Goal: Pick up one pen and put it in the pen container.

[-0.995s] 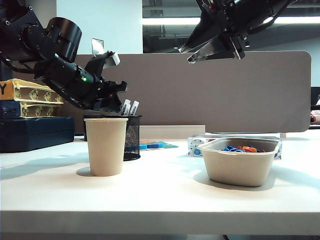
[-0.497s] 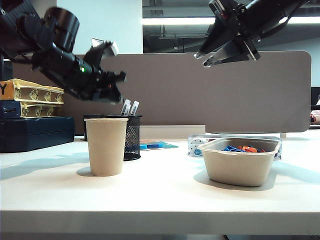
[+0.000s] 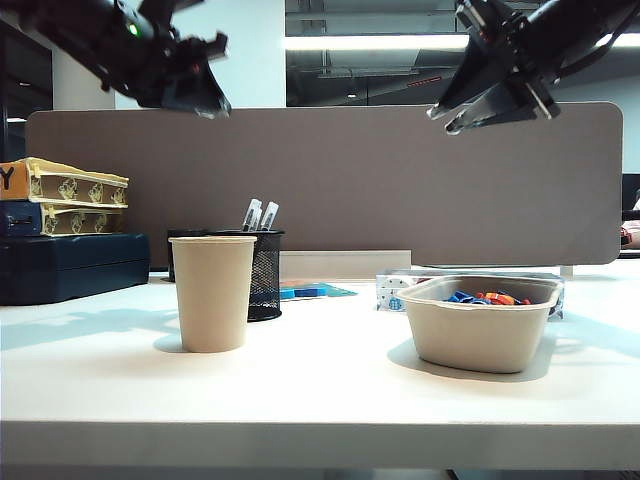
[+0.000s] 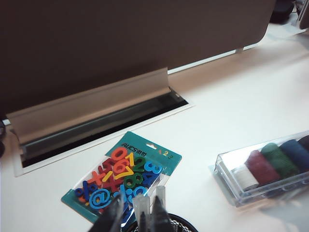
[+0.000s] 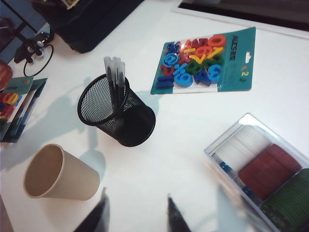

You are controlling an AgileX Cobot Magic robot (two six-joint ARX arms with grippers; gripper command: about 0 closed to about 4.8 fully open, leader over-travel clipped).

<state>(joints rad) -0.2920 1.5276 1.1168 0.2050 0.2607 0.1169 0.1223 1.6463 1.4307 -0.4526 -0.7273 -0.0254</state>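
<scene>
Both grippers, left (image 3: 205, 100) and right (image 3: 452, 120), hang parted and empty, the left one almost above the black wire-mesh pen container (image 5: 118, 116) holding slim pens (image 5: 115, 77)

The white table (image 3: 330, 395) carries a paper cup (image 3: 212, 292), the pen container (image 5: 118, 116), a pulp bowl (image 3: 482, 322) and a thread box (image 4: 263, 166).

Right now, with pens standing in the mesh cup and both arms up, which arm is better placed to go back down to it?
Left, probably. The left gripper hangs open almost above the pen container; the right gripper hangs open over the bowl side.
</scene>
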